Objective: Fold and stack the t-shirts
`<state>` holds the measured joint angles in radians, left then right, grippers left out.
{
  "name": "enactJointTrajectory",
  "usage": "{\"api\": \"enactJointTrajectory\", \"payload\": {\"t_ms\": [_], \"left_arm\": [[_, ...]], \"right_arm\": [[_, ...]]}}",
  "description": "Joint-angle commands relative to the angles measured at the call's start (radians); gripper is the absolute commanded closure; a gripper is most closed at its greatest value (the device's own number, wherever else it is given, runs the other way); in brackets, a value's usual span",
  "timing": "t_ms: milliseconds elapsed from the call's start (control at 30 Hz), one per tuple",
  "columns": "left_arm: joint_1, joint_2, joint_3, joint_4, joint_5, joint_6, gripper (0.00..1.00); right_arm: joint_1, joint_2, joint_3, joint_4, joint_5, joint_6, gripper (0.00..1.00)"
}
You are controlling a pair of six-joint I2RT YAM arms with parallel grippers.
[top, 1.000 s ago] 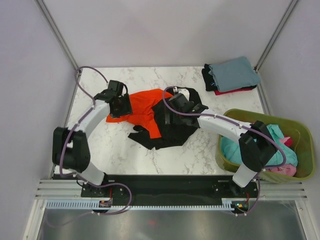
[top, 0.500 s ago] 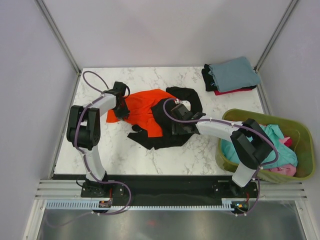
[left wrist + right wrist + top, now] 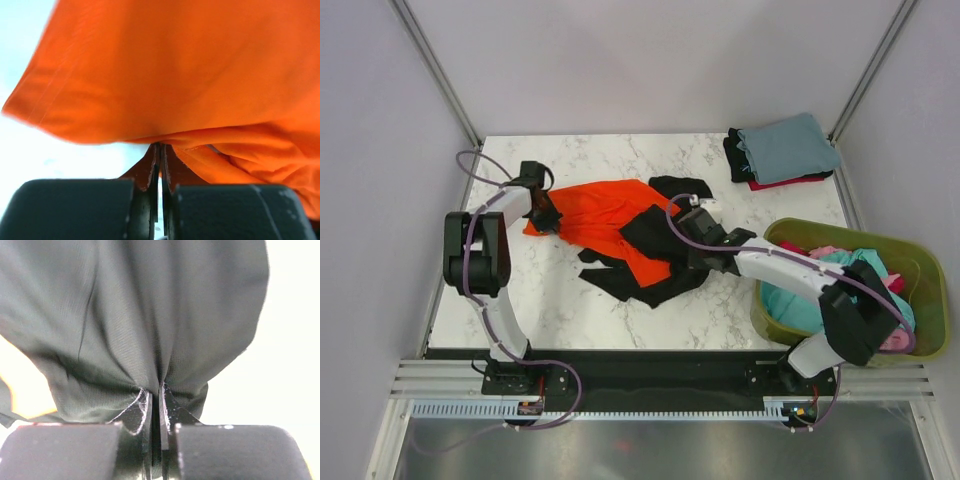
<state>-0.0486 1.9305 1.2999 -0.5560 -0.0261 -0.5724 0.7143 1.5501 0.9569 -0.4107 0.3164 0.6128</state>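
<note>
Left wall: a plain pale panel [image 3: 370, 250], with a slanting metal post [image 3: 432, 65] running to the table's far left corner.
Table: a white top with grey marble veining [image 3: 545, 300], bare along its left and near parts.
Left gripper [image 3: 160, 150]: jaws pressed together on a hem of the orange t-shirt [image 3: 605, 212], at that shirt's left edge.
Orange t-shirt: spread crumpled on the middle of the table, with its right part lying over and under folds of the black t-shirt [image 3: 655, 280].
Right gripper [image 3: 159, 387]: jaws pinched shut on a bunched fold of the black t-shirt, at that shirt's right side.
Folded stack: in the far right corner of the table, a grey-blue shirt [image 3: 788, 146] on top, with black [image 3: 734, 156] and red [image 3: 790, 183] edges showing under it.
Basket: olive-green plastic [image 3: 920, 250], at the table's right edge near the right arm's base, holding loose teal [image 3: 790, 305] and pink [image 3: 895, 340] shirts.
Back wall: a plain pale panel [image 3: 650, 60].
Right wall: the same pale panel, with a second post [image 3: 875, 65].
Near edge: a black base plate [image 3: 650, 370] that carries both arms.
</note>
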Motion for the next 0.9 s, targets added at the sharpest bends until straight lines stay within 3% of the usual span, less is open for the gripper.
{"api": "enactJointTrajectory", "payload": {"t_ms": [0,100,167,367,533,700,733,800,833,867], "left_arm": [[0.108,-0.048,-0.020,0.057,-0.029,-0.046,0.98],[0.133,-0.057,-0.048,0.082,-0.040,-0.053,0.98],[0.142,-0.056,-0.071,0.100,-0.037,-0.066,0.98],[0.164,-0.076,-0.166,0.169,-0.034,-0.090,0.98],[0.197,-0.103,-0.195,0.196,0.006,-0.112,0.98],[0.217,-0.114,-0.198,0.199,0.020,-0.116,0.98],[0.219,-0.113,-0.202,0.200,0.022,-0.116,0.98],[0.220,-0.113,-0.206,0.208,0.020,-0.118,0.98],[0.219,-0.114,-0.217,0.217,0.020,-0.121,0.98],[0.220,-0.117,-0.221,0.222,0.022,-0.121,0.98]], "right_arm": [[-0.055,-0.160,0.081,-0.158,0.118,-0.039,0.89],[-0.107,-0.274,0.101,-0.207,0.089,-0.073,0.81],[-0.131,-0.330,0.120,-0.240,0.085,-0.077,0.97],[-0.243,-0.420,0.244,-0.304,0.062,-0.126,1.00],[-0.355,-0.416,0.448,-0.414,0.082,-0.194,0.83],[-0.395,-0.429,0.612,-0.464,0.047,-0.225,0.77],[-0.398,-0.430,0.620,-0.468,0.030,-0.228,0.70],[-0.398,-0.441,0.612,-0.471,0.001,-0.220,0.85],[-0.400,-0.455,0.605,-0.471,0.012,-0.213,0.98],[-0.401,-0.462,0.599,-0.471,0.032,-0.209,1.00]]}}
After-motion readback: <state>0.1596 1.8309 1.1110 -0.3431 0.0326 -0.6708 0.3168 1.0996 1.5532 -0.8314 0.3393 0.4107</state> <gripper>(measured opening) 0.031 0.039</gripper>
